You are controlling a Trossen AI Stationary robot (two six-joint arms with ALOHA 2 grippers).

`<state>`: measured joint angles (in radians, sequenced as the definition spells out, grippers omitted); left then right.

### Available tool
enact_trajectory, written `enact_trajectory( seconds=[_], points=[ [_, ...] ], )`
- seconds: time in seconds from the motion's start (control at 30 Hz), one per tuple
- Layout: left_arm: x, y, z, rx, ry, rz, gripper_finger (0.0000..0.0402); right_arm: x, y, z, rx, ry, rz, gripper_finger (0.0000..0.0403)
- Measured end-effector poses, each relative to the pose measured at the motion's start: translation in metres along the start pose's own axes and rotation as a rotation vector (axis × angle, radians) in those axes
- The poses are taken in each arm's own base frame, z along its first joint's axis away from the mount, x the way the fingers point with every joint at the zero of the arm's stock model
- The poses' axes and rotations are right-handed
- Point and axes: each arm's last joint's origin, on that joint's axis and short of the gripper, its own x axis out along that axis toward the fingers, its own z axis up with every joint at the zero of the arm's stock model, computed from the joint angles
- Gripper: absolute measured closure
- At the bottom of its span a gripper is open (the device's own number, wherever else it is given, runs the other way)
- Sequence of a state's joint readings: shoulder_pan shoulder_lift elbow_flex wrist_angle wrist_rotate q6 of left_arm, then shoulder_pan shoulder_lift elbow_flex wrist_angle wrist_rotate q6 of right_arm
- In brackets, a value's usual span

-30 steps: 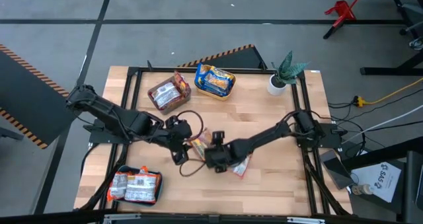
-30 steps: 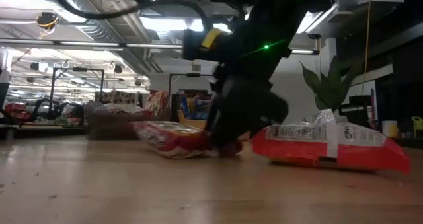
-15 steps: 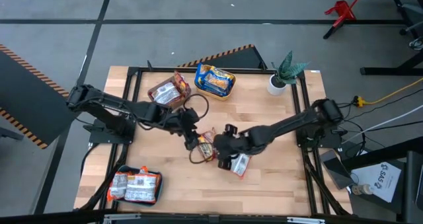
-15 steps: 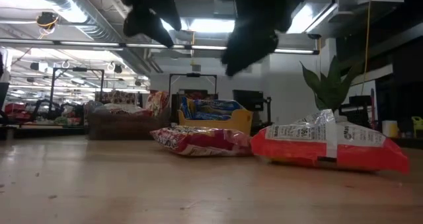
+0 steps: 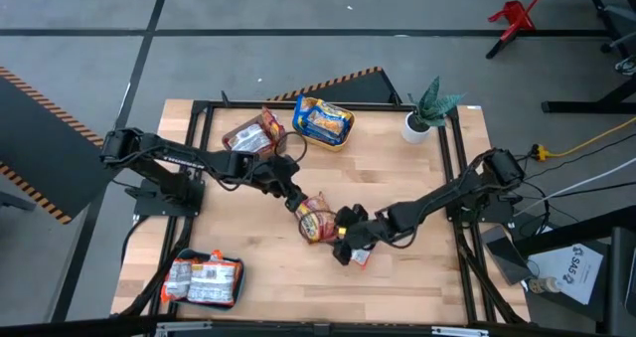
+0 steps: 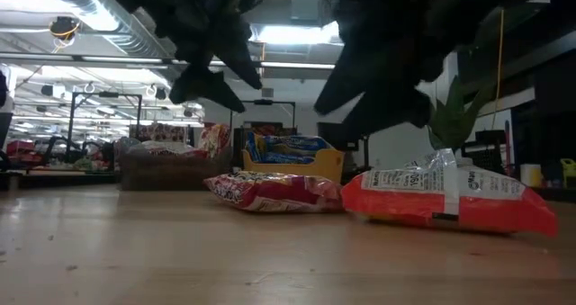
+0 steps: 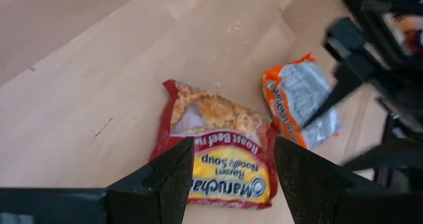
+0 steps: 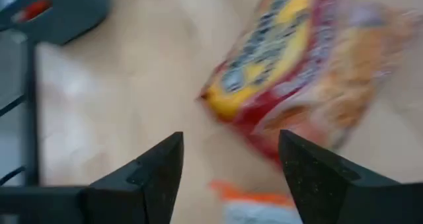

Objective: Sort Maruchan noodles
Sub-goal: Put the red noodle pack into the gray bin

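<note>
Wooden table seen from above: the left gripper and right gripper hang over two loose noodle packets at its middle, a red one and an orange one, while bins hold sorted packets at the far edge and near left corner. From table height both packets lie flat, nothing held. Each wrist camera shows its jaws open and empty above the red packet, so I'd judge picking is in hand: next, one gripper must drop and close on it.
</note>
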<state>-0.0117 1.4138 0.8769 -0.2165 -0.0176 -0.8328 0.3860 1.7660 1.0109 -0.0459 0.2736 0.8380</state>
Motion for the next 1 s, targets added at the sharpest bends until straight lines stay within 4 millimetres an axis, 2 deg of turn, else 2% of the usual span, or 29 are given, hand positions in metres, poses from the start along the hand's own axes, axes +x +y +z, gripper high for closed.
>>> enact_trajectory(
  seconds=[0.13, 0.37, 0.57, 0.67, 0.77, 1.0],
  points=[
    [0.002, 0.008, 0.003, -0.022, -0.015, -0.007, 0.0200, 0.001, -0.005, 0.002, -0.029, -0.061, -0.064, 0.0204],
    [0.002, 0.013, 0.008, -0.035, -0.011, -0.009, 0.0200, 0.022, -0.015, 0.004, -0.028, -0.032, -0.047, 0.0256],
    [0.002, 0.015, 0.005, -0.039, 0.056, -0.023, 0.0200, 0.025, -0.020, 0.012, -0.139, 0.008, 0.003, 0.0299],
    [0.002, 0.015, 0.003, -0.043, 0.089, -0.039, 0.0200, 0.025, -0.016, 0.020, -0.229, 0.005, 0.038, 0.0321],
    [0.002, 0.012, -0.001, -0.041, 0.120, -0.055, 0.0200, 0.026, -0.021, 0.027, -0.324, 0.017, 0.015, 0.0343],
    [-0.001, 0.014, -0.013, -0.055, 0.200, 0.010, 0.0200, 0.032, -0.056, 0.066, -0.411, 0.017, 0.012, 0.0389]
  ],
)
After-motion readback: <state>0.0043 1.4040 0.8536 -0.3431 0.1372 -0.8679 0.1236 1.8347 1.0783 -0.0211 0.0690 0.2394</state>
